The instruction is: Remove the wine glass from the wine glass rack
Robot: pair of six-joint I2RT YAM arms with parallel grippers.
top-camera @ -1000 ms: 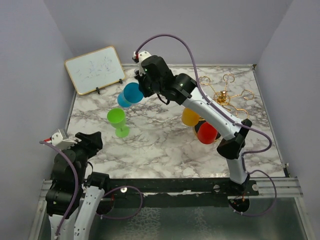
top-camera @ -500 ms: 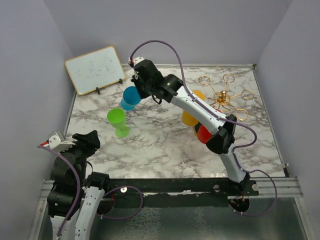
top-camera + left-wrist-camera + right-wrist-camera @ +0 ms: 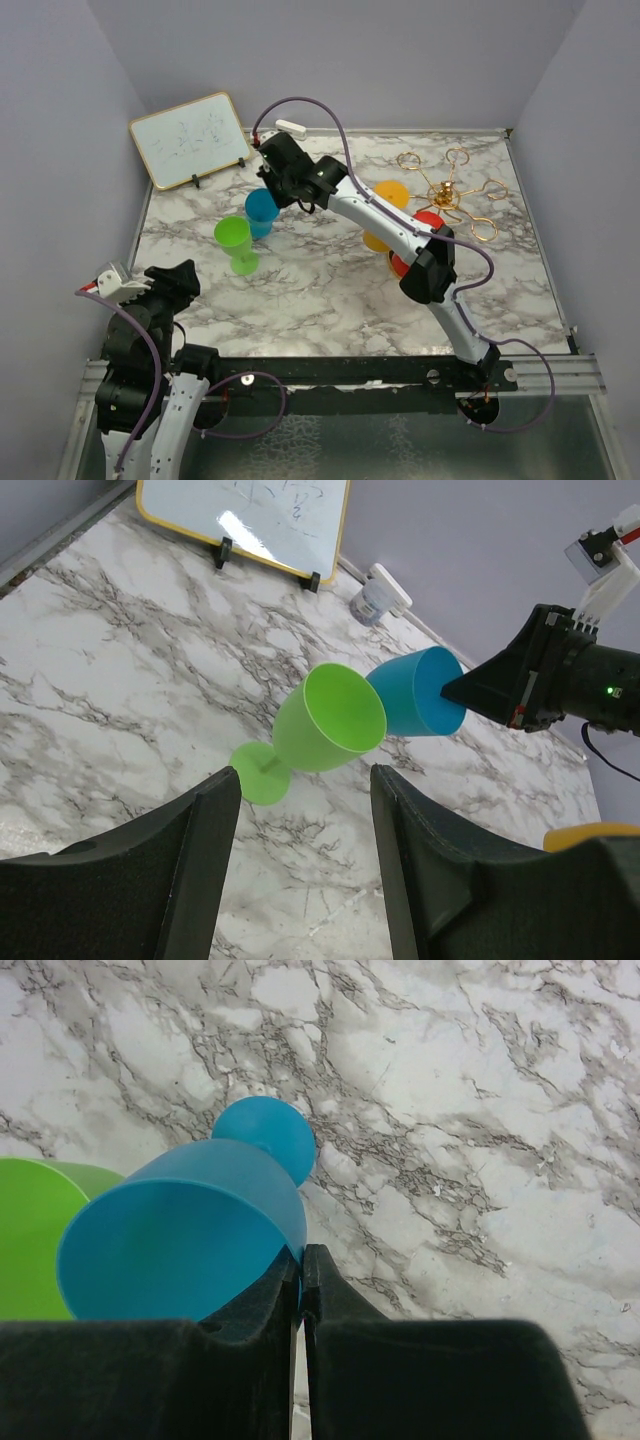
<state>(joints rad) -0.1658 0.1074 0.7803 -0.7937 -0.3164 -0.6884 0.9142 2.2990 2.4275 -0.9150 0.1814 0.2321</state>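
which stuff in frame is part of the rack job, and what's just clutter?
Job:
- wine glass rack
- blue wine glass, pinched at its rim by the right gripper
- orange glass and red glass, by the rack

Lying about:
- whiteboard at the back
- green glass, standing on the table
- left gripper, open, holding nothing
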